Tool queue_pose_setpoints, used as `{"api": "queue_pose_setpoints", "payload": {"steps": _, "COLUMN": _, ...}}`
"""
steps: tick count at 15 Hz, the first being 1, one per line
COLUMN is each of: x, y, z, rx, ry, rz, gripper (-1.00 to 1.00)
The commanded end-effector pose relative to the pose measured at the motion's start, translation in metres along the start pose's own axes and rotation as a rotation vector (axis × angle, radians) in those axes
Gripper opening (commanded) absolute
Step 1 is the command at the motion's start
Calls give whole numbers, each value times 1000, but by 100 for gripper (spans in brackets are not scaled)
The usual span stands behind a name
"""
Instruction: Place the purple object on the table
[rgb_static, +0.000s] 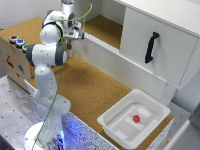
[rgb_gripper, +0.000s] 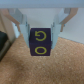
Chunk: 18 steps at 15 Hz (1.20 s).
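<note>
In the wrist view, the purple object (rgb_gripper: 40, 42) is a dark purple cube with yellow markings. It sits between the two fingers (rgb_gripper: 62, 24) of my gripper (rgb_gripper: 41, 35), which press on its sides. Speckled brown cork lies right under it; I cannot tell whether the cube touches it. In the exterior view my gripper (rgb_static: 69, 46) hangs over the far left end of the table (rgb_static: 95, 85), close to the white cabinet's base. The arm's elbow partly covers it there, and the cube cannot be made out.
A white cabinet (rgb_static: 150, 35) with a black handle (rgb_static: 151, 47) and a cork-floored shelf (rgb_static: 107, 27) runs along the table's far side. A white bin (rgb_static: 115, 125) holding a small red thing (rgb_static: 136, 118) stands at the exterior view's right. A cork-topped button box (rgb_static: 15, 40) is at its left.
</note>
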<state>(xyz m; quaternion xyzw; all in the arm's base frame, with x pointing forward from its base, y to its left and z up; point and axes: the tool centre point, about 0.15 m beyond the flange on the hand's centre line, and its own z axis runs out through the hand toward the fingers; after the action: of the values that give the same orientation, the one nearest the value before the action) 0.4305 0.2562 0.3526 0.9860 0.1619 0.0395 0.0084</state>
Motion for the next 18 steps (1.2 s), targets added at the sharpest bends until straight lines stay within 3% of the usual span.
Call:
{"api": "queue_pose_setpoints", "payload": {"steps": 1, "x": -21, "y": 34, "z": 55, "rx": 41, "ry": 197, "rz": 250, "gripper": -100}}
{"api": "queue_pose_setpoints", "payload": {"steps": 5, "x": -32, "y": 41, "z": 88, "rx": 107, "ry": 156, "rz": 320, "gripper": -100}}
{"api": "queue_pose_setpoints", "payload": {"steps": 10, "x": -34, "y": 52, "z": 126, "rx": 97, "ry": 97, "rz": 357, "gripper": -100}}
{"api": "queue_pose_setpoints", "payload": {"steps": 17, "x": -18, "y": 45, "z": 141, "rx": 78, "ry": 54, "rz": 340, "gripper": -100}}
{"api": "queue_pose_setpoints", "payload": {"steps": 18, "x": -19, "y": 47, "z": 138, "rx": 73, "ry": 50, "rz": 371, "gripper": 100}}
